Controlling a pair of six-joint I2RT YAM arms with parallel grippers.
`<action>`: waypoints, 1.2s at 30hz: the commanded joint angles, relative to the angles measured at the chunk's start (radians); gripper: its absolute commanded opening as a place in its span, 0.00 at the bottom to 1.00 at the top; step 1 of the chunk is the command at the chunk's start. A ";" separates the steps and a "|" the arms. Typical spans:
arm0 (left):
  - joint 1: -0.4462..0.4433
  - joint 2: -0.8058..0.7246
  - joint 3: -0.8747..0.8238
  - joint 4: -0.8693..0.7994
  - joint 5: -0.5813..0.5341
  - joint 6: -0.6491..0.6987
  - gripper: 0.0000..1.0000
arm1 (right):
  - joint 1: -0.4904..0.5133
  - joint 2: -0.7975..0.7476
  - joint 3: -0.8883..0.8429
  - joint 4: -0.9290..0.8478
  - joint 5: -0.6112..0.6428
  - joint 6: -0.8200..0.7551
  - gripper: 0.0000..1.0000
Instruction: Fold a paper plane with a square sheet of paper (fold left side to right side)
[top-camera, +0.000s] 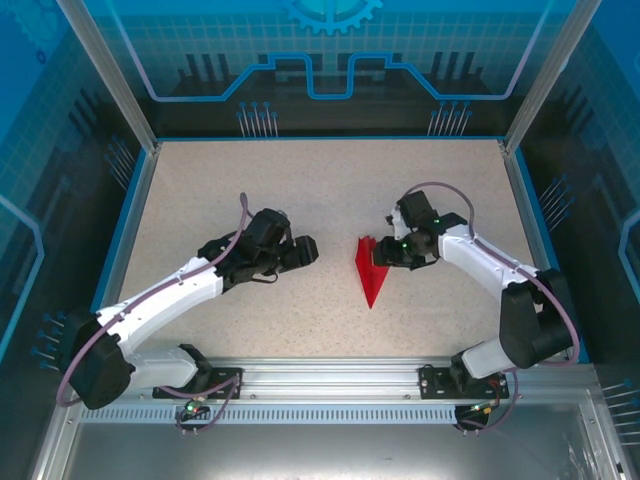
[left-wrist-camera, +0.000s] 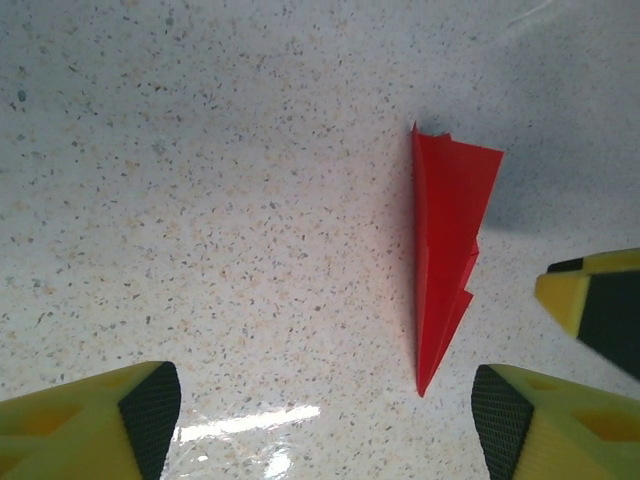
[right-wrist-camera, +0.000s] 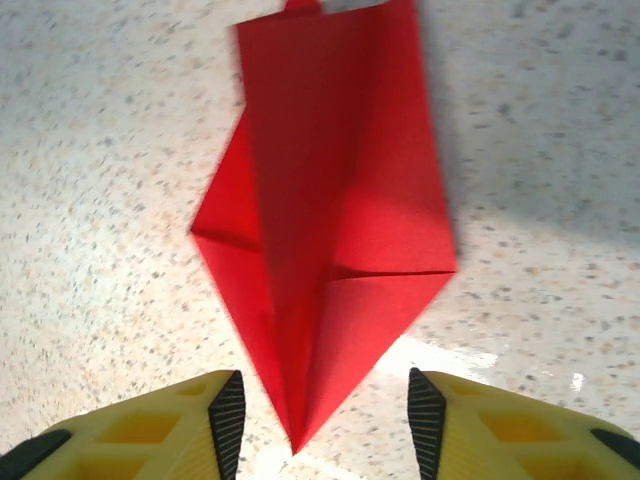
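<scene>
Bright red paper plane (top-camera: 370, 272), narrow creased dart on the speckled table (top-camera: 250, 180), tip toward near edge

Left arm (top-camera: 170, 290): rises from the near-left base, white forearm angled far and right, wrist held low. Left gripper (top-camera: 306, 250) points right, jaws spread wide. Right arm (top-camera: 490, 265): elbow bent by the right edge, forearm running left, wrist low. Right gripper (top-camera: 380, 256) points left, facing the other one; yellow fingers (right-wrist-camera: 150, 430) parted, clamping nothing.

Top view high behind, wrist views close, downward — sharing paper plane (top-camera: 368, 275)
</scene>
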 joint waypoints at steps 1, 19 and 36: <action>0.010 -0.029 -0.002 0.019 -0.032 0.030 0.82 | 0.078 0.046 0.013 -0.082 0.036 0.032 0.52; 0.020 -0.090 -0.041 -0.018 -0.054 0.020 0.86 | 0.173 0.267 0.080 -0.031 0.112 0.053 0.39; 0.036 -0.164 -0.017 -0.075 -0.051 0.105 0.91 | 0.006 0.505 0.499 -0.233 0.214 0.046 0.08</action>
